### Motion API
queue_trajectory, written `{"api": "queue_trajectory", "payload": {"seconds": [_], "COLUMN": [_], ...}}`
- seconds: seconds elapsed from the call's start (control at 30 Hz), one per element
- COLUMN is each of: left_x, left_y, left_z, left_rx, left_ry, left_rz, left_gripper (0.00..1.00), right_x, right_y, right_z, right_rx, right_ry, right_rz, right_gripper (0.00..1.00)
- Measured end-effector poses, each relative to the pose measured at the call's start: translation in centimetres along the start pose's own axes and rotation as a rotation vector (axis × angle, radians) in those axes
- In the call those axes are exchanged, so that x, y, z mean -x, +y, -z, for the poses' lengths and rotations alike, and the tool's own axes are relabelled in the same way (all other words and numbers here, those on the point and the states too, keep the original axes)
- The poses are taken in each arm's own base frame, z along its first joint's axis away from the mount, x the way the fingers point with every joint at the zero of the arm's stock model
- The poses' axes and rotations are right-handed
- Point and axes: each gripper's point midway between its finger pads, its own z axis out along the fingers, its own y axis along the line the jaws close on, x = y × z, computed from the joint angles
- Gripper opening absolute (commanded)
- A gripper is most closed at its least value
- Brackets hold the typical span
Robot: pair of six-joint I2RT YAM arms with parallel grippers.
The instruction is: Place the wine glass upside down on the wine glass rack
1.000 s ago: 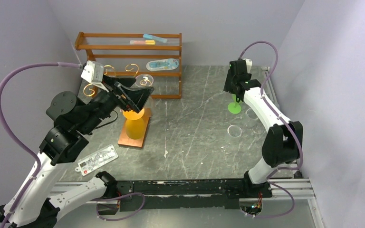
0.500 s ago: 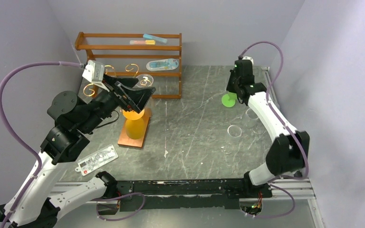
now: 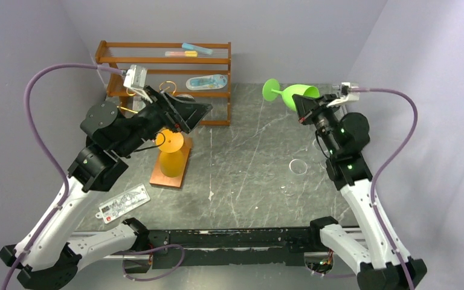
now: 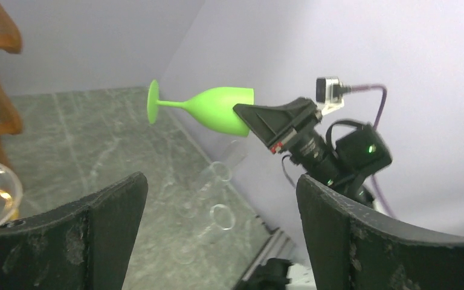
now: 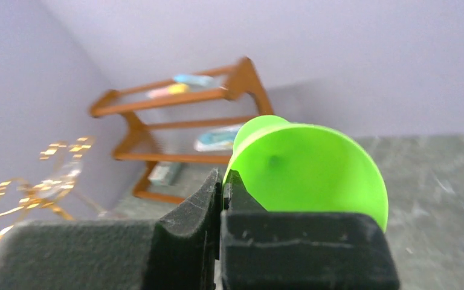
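Observation:
The green wine glass (image 3: 290,95) hangs in the air at the back right, lying sideways with its foot pointing left. My right gripper (image 3: 306,107) is shut on its rim; the right wrist view shows the rim of the wine glass (image 5: 314,169) pinched between the jaws of that gripper (image 5: 223,181). The wine glass rack (image 3: 168,175), gold wire scrolls on a copper-brown base, stands at the left, partly hidden by my left arm. An orange-yellow glass (image 3: 171,154) and a clear one (image 3: 185,100) sit on it. My left gripper (image 3: 188,115) hovers above it, open and empty (image 4: 220,187).
A brown wooden shelf (image 3: 163,60) with small items stands against the back wall behind the rack. Clear glasses (image 3: 298,166) stand on the table at the right, near the wall. A printed card (image 3: 122,203) lies at the front left.
My right gripper shut on the green glass's rim, lifted it off the table and turned it sideways. The right arm swung up and right. The left gripper shifted right.

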Motion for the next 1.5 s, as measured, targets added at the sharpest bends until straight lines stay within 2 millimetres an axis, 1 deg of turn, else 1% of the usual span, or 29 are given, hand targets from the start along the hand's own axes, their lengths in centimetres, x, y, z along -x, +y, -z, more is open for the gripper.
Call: {"api": "queue_trajectory", "payload": {"seconds": [0.13, 0.23, 0.3, 0.33, 0.4, 0.5, 0.6, 0.87, 0.97, 1.03, 1.17, 1.23, 1.27, 1.37, 1.47, 1.5], "left_x": [-0.2, -0.9, -1.9, -2.8, -3.9, -5.5, -6.0, -4.9, -4.6, -4.7, -5.4, -5.5, -5.4, -4.8, -4.5, -4.3], "left_y": [-0.6, -0.9, -0.7, -0.7, -0.4, -1.2, -2.4, -5.6, -6.9, -7.2, -6.8, -6.5, -6.3, -6.3, -6.7, -6.9], "left_z": [-1.7, -3.5, -4.6, -5.4, -6.6, -8.0, -8.7, -10.2, -10.8, -11.3, -12.9, -13.3, -13.4, -13.5, -13.6, -13.7], "left_rx": [-0.026, -0.063, -0.078, -0.084, -0.079, -0.077, -0.088, -0.131, -0.147, -0.147, -0.095, -0.069, -0.056, -0.047, -0.051, -0.053], "left_ry": [0.004, 0.012, 0.027, 0.043, 0.062, 0.079, 0.073, -0.073, -0.147, -0.183, -0.245, -0.275, -0.298, -0.355, -0.387, -0.397], "left_rz": [0.137, 0.271, 0.354, 0.409, 0.465, 0.514, 0.54, 0.587, 0.589, 0.581, 0.531, 0.511, 0.502, 0.485, 0.456, 0.447], "left_gripper": [0.92, 0.89, 0.91, 0.91, 0.92, 0.89, 0.86, 0.82, 0.78, 0.76, 0.67, 0.61, 0.57, 0.5, 0.37, 0.35], "right_x": [2.6, 4.8, 5.8, 6.3, 7.1, 7.8, 8.0, 8.4, 8.5, 8.5, 8.3, 8.1, 8.0, 7.9, 8.1, 8.1], "right_y": [3.2, 5.4, 6.6, 7.2, 8.0, 8.9, 9.4, 9.9, 10.1, 10.2, 10.4, 10.5, 10.5, 10.8, 11.0, 11.0], "right_z": [2.4, 4.5, 5.5, 6.0, 6.6, 7.1, 7.5, 8.4, 8.7, 8.9, 9.1, 9.4, 9.5, 10.0, 10.5, 10.7], "right_rx": [0.156, 0.265, 0.329, 0.362, 0.417, 0.475, 0.517, 0.585, 0.604, 0.618, 0.638, 0.648, 0.653, 0.669, 0.681, 0.685], "right_ry": [-0.139, -0.25, -0.302, -0.326, -0.356, -0.378, -0.386, -0.397, -0.398, -0.397, -0.387, -0.378, -0.372, -0.364, -0.366, -0.366], "right_rz": [-0.04, -0.109, -0.161, -0.189, -0.241, -0.305, -0.363, -0.48, -0.516, -0.535, -0.57, -0.584, -0.589, -0.601, -0.607, -0.608], "right_gripper": [0.0, 0.0, 0.0, 0.0, 0.0, 0.0, 0.0, 0.0, 0.0, 0.0, 0.0, 0.0, 0.0, 0.0, 0.0, 0.0]}}
